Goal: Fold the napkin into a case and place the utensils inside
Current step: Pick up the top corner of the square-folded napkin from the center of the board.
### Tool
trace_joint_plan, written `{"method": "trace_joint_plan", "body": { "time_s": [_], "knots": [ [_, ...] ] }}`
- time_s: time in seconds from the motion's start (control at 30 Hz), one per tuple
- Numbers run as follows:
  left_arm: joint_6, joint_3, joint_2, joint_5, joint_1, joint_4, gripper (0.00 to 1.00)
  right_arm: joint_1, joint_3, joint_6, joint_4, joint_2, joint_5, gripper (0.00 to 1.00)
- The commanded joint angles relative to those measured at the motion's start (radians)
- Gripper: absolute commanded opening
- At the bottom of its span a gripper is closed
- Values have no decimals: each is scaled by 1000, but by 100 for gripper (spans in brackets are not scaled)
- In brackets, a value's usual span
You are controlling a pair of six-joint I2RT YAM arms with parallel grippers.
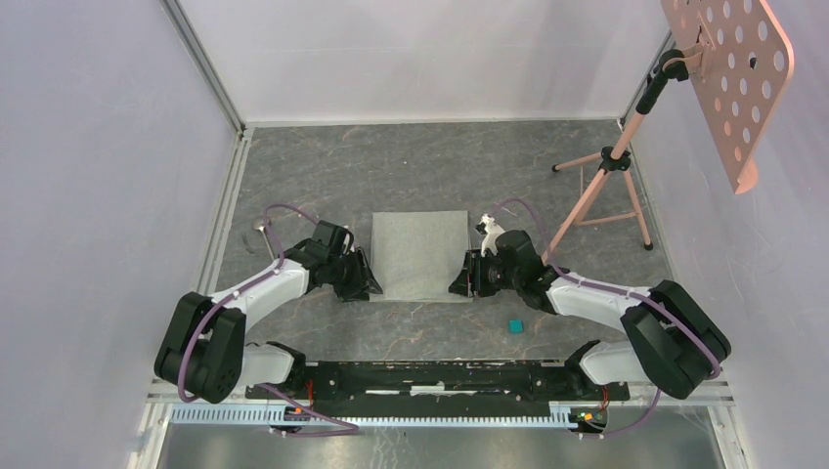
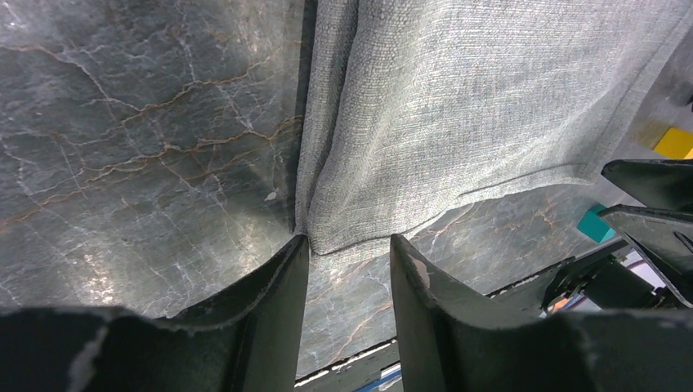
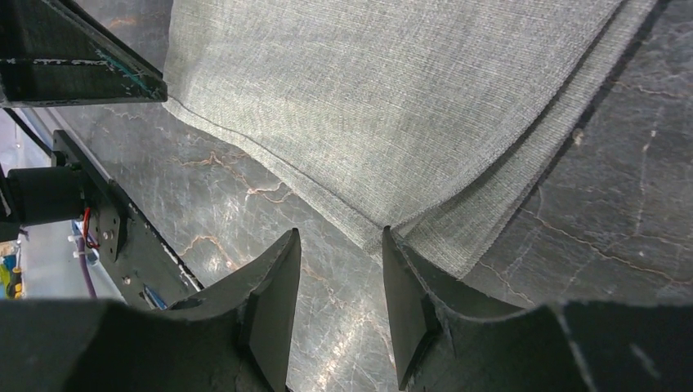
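The grey-green napkin [image 1: 420, 256] lies flat on the marble table as a folded rectangle, its layered edges showing in both wrist views [image 2: 458, 106] [image 3: 392, 98]. My left gripper [image 1: 370, 285] is low at its near-left corner. It is open [image 2: 350, 245], one fingertip touches the corner and bare table shows between the fingers. My right gripper [image 1: 459, 286] is at the near-right corner, also open [image 3: 339, 237], with one fingertip against the cloth's edge. A small silvery piece [image 1: 259, 227] at the far left may be one of the utensils; it is too small to tell.
A teal cube [image 1: 515, 325] [image 2: 595, 224] sits near the right arm, and a yellow cube [image 2: 674, 141] shows at the edge of the left wrist view. A pink tripod stand [image 1: 606, 166] with a perforated plate [image 1: 733, 68] stands back right. White walls enclose the table.
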State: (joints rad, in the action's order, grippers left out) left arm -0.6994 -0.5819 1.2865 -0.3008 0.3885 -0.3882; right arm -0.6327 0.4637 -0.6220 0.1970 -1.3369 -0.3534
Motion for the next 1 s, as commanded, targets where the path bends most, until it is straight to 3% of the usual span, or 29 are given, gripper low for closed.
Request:
{"method": "trace_joint_plan", "body": {
  "time_s": [0.0,0.53,0.83,0.97],
  "knots": [
    [42,6,-4,-43,4,31,47,1,-18,15,-19,38,50,48],
    [36,27,5,-55,3,66,43,2,-86,-80,80,31,30,48],
    [35,33,-12,-59,3,66,42,1,-36,-57,74,-12,92,35],
    [35,37,-16,-57,3,67,42,1,-36,-47,50,-18,114,41]
  ]
}}
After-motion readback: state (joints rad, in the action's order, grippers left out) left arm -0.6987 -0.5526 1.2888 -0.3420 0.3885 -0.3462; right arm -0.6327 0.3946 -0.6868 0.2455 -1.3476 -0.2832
